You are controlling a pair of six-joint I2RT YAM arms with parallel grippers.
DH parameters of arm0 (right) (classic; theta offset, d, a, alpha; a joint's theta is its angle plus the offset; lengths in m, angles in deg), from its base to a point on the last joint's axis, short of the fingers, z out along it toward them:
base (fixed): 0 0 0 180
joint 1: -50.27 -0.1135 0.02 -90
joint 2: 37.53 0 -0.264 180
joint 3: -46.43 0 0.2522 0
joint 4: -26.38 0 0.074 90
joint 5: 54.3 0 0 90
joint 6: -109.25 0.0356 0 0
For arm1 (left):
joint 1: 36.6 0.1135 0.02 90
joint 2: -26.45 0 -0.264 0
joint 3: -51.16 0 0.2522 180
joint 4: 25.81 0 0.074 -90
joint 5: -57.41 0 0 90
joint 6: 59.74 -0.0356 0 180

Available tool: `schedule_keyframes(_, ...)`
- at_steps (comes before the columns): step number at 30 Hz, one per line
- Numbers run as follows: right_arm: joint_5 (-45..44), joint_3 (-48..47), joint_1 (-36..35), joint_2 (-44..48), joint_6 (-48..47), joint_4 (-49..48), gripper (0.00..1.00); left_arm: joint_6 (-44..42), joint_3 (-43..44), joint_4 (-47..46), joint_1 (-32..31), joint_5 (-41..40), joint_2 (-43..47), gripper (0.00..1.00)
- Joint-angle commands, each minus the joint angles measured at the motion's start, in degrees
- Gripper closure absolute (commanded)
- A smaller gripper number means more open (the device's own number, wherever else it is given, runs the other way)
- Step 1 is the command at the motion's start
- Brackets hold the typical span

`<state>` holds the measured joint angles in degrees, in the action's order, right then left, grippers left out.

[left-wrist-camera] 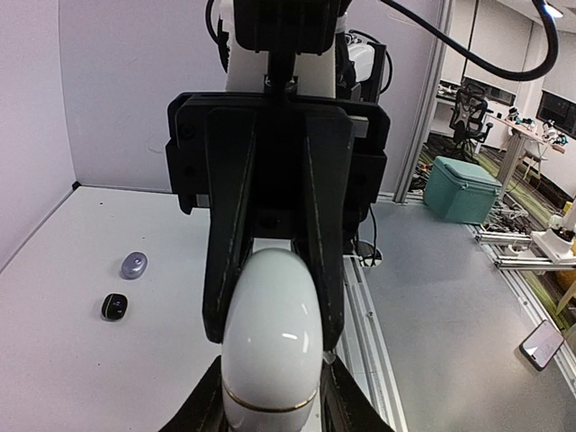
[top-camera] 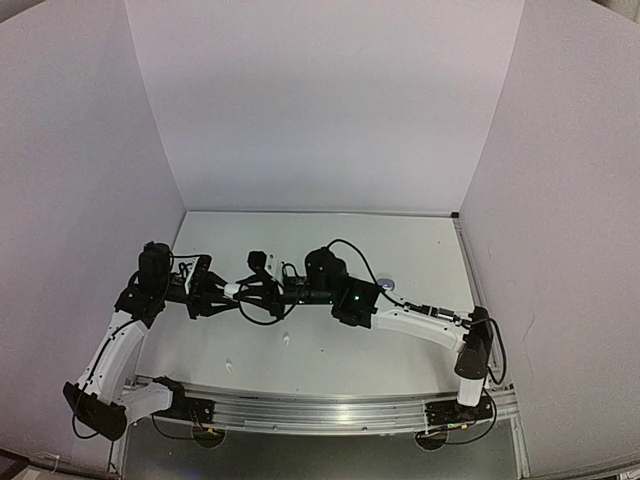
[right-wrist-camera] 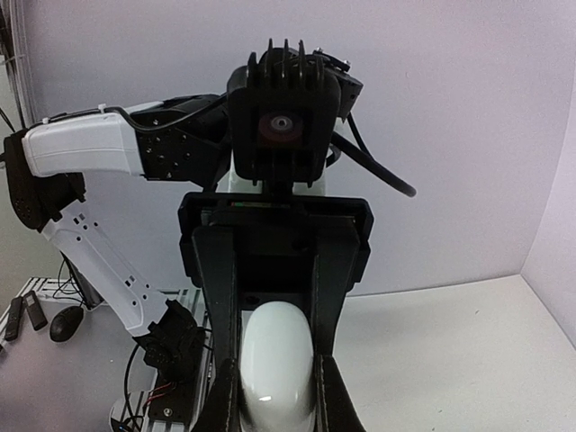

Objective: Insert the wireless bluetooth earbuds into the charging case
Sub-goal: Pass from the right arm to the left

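You are holding the white charging case [left-wrist-camera: 272, 378] between both arms, its long axis running gripper to gripper, with left gripper [right-wrist-camera: 275, 360] and right gripper [left-wrist-camera: 273, 331] each pinching one end. Two white earbuds [top-camera: 286, 340] are lying on the table [top-camera: 330, 240] toward the near edge; neither arm is clearly nearer.

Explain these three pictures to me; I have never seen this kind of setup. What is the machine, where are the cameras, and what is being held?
Two robot arms are bolted to a white table. The wide picture looks down from above and behind them; the other two come from cameras on each wrist, facing one another. The left end effector and right end effector both grip one white charging case. Two tiny white earbuds lie nearby, plus a small grey item and black item.
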<state>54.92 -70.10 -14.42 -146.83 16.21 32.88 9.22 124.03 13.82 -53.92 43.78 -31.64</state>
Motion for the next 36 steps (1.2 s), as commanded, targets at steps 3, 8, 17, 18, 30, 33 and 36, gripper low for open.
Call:
schedule_keyframes(3, 0.0, 0.8, 0.5, 4.0, 0.1, -1.8, 1.0, 0.0, -0.3, -1.9, -0.3, 0.7, 0.6, 0.69)
schedule_keyframes(8, -0.3, 1.6, 0.6, 4.1, 0.3, -1.3, 1.0, 0.4, 0.0, -2.1, -0.3, 0.6, 0.6, 0.7)
schedule_keyframes(17, 0.4, 0.7, 0.7, 3.0, 1.1, -1.0, 1.0, 1.1, 0.3, -3.1, -0.3, 0.8, 0.5, 0.73)
schedule_keyframes(18, 0.4, 0.7, 0.7, 2.9, 1.1, -1.0, 1.0, 1.1, 0.2, -3.1, -0.3, 0.9, 0.5, 0.74)
schedule_keyframes(30, -0.3, 0.8, 0.7, 2.1, 0.6, 0.6, 1.0, 1.0, 0.3, -2.5, -0.3, 1.1, 0.7, 0.73)
schedule_keyframes(33, -0.1, 0.7, 0.7, 2.1, 0.7, 0.7, 1.0, 0.8, 0.3, -2.5, -0.3, 1.1, 0.7, 0.72)
schedule_keyframes(36, 0.1, 0.4, 0.7, 1.8, 0.8, 0.8, 1.0, 0.7, 0.2, -2.6, -0.3, 1.2, 0.6, 0.73)
